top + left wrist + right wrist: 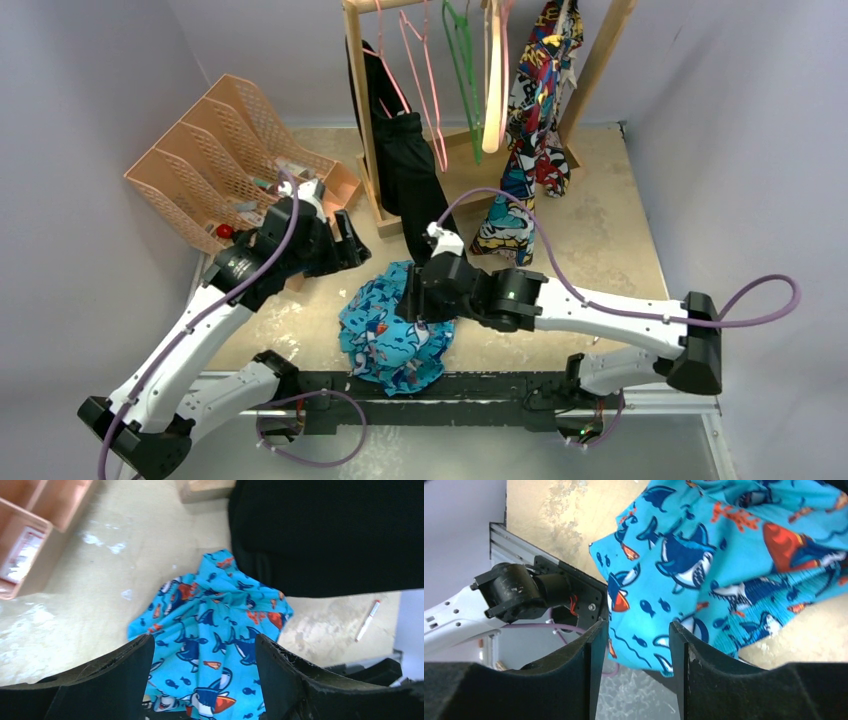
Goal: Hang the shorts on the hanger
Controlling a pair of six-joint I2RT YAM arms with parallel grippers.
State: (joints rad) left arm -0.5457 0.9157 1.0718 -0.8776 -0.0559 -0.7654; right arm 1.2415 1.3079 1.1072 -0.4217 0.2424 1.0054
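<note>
The turquoise shark-print shorts (395,338) lie crumpled on the table near its front edge, partly hanging over it. The thin pink hanger (438,148) hangs empty on the wooden rack at the back. My left gripper (352,246) is open, held above and to the left of the shorts; in the left wrist view its fingers (127,675) frame the shorts (215,615) without touching them. My right gripper (413,300) is open just over the shorts' upper edge. In the right wrist view the shorts (724,555) spread beyond my right gripper (634,672).
A black garment (405,185) hangs from the rack (362,90), close behind the shorts. A green hanger (462,75), a cream hanger (492,95) and a comic-print garment (535,120) hang there too. Orange trays (215,150) stand back left. A pen (367,620) lies on the table.
</note>
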